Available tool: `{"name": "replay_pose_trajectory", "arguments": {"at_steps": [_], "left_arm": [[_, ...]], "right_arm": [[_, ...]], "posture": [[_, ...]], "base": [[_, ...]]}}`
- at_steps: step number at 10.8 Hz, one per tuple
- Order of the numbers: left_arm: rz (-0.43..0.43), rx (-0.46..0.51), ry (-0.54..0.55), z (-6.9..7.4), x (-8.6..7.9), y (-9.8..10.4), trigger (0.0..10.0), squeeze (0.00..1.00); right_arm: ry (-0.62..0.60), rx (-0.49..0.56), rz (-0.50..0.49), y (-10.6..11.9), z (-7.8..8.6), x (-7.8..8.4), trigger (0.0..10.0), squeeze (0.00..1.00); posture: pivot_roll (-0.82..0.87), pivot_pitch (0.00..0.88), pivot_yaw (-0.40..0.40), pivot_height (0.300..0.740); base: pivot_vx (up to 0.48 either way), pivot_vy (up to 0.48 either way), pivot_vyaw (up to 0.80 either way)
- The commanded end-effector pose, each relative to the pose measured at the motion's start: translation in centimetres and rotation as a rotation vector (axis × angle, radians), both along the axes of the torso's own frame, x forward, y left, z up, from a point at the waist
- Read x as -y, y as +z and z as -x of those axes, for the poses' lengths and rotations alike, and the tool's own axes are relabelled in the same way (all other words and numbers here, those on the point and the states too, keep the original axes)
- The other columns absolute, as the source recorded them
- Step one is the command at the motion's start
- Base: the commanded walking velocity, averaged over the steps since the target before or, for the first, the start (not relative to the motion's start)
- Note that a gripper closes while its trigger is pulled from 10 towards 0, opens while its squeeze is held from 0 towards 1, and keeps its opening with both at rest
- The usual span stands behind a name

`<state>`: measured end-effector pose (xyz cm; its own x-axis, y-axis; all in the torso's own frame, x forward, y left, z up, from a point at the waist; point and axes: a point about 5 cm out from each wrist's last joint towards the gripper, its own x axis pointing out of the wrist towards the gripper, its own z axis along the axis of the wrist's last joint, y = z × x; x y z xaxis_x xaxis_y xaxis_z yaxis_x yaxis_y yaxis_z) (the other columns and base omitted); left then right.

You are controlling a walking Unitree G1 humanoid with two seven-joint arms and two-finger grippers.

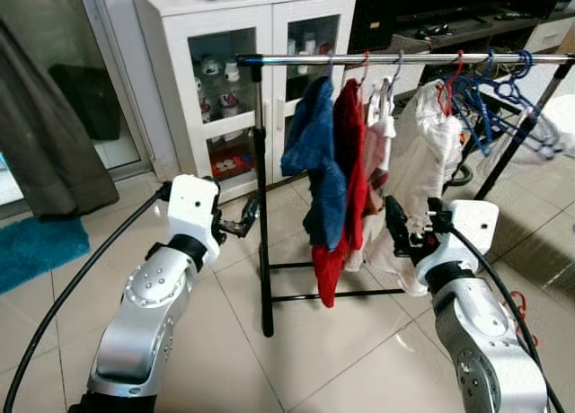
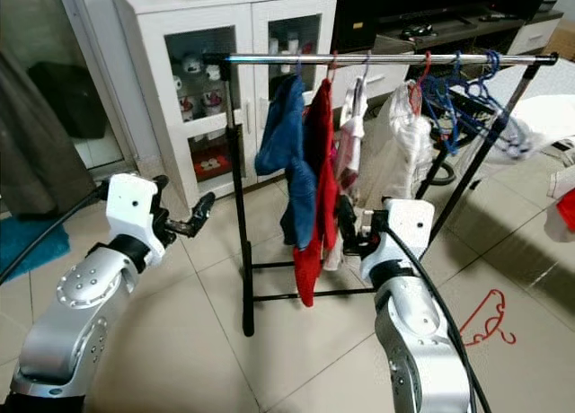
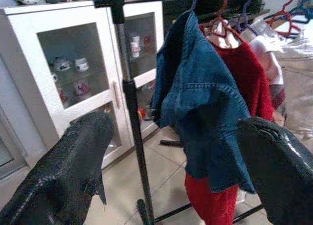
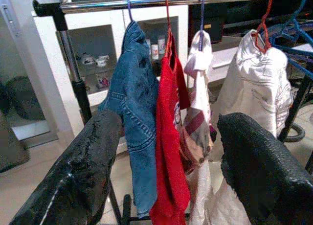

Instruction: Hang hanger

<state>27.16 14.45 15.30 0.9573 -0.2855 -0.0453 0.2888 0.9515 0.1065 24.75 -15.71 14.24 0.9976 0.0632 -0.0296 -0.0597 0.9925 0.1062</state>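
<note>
A clothes rack with a silver rail [image 1: 404, 59] on black posts stands in front of me. On it hang a blue denim garment [image 1: 314, 144], a red garment [image 1: 349, 162], a small white and plaid piece [image 4: 198, 112] and a white garment [image 1: 422, 162]. Several bare blue hangers [image 1: 490, 99] crowd the rail's right end. A red hanger [image 2: 490, 321] lies on the floor at the right. My left gripper [image 1: 244, 218] is raised left of the rack's post, open and holding nothing. Low in front of the white garment, my right gripper [image 1: 398, 223] is open too, with nothing between its fingers [image 4: 88, 161].
A white glass-door cabinet [image 1: 243, 90] stands behind the rack. There is a dark curtain [image 1: 45, 135] and a blue mat [image 1: 36, 247] at the left, and a dark TV stand [image 1: 467, 18] at the back right. The rack's black base bars [image 1: 332, 296] lie on the tiled floor.
</note>
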Motion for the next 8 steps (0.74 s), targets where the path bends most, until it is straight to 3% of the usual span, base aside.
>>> {"name": "replay_pose_trajectory", "arguments": {"at_steps": [1,5,7,8], "left_arm": [[0.0,0.025,-0.001,-0.13,0.07,0.43,10.0,0.48],[0.015,0.038,-0.01,-0.02,0.09,0.71,10.0,0.5],[0.019,0.038,-0.012,-0.02,0.09,0.73,10.0,0.5],[0.019,0.037,-0.013,-0.05,0.09,0.72,10.0,0.5]], "right_arm": [[-0.003,0.01,0.013,0.24,-0.13,0.22,10.0,0.0],[0.038,0.016,0.081,0.44,-0.6,-0.31,10.0,0.0],[0.041,0.018,0.081,0.5,-0.68,-0.35,10.0,0.0],[0.026,0.026,0.058,0.63,-0.79,-0.23,10.0,0.0]], "posture": [[0.03,0.0,-0.005,0.74],[0.04,0.0,-0.013,0.74],[0.04,0.0,-0.015,0.74],[0.04,0.0,-0.013,0.74]], "base": [[0.0,0.0,0.0],[0.0,0.0,0.0],[0.291,0.0,0.8],[0.3,0.0,0.0]]}}
